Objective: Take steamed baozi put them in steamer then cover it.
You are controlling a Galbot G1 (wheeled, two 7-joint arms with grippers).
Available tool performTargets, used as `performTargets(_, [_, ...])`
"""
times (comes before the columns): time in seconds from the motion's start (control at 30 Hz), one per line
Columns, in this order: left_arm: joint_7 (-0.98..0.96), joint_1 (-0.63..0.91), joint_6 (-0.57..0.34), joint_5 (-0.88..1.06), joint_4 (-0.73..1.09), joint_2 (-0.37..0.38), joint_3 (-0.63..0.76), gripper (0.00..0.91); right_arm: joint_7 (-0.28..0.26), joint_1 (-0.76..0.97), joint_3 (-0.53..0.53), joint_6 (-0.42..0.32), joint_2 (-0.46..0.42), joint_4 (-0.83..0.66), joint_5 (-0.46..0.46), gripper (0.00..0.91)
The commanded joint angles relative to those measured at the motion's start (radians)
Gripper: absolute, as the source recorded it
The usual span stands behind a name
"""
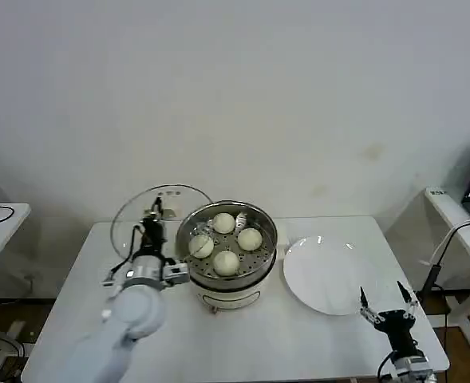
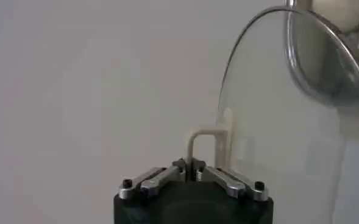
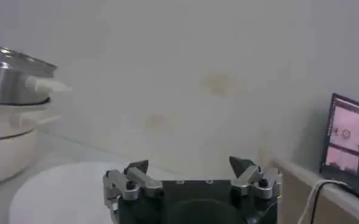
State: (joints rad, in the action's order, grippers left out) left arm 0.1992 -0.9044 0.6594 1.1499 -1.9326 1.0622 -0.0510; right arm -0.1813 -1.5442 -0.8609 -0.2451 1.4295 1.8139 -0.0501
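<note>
Left tool [image 1: 149, 226] grips the glass cover [image 1: 139, 215] upright, left of the steamer [image 1: 227, 239]; right tool [image 1: 387, 307], fingers wide, idles right of it.

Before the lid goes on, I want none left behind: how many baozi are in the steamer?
4, all in the steamer: back baozi, right baozi, front baozi, left baozi. None on the plate.

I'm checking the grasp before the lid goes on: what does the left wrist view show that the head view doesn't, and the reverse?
Left wrist view alone: the left pincer shut on the glass lid's white handle. Head view alone: four baozi in the steamer, the white plate, and the right pincer open near the plate. Both: the lid held upright beside the steamer.
</note>
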Motion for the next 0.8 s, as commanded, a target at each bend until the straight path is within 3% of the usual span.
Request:
performTargets(0.03, [0.153, 0.102, 0.077, 0.251, 0.076, 0.267, 0.125, 0.0, 0.005, 0.006, 0.011, -0.003, 0.012, -0.012, -0.029, 0.907])
performTargets(0.3, [0.152, 0.084, 0.072, 0.332, 0.128, 0.379, 0.118, 0.0, 0.008, 0.003, 0.027, -0.015, 0.022, -0.021, -0.048, 0.907])
performTargets(0.8, [0.135, 0.062, 0.05, 0.409, 0.208, 0.463, 0.13, 0.0, 0.012, 0.002, 0.034, -0.023, 0.02, -0.026, -0.054, 0.907])
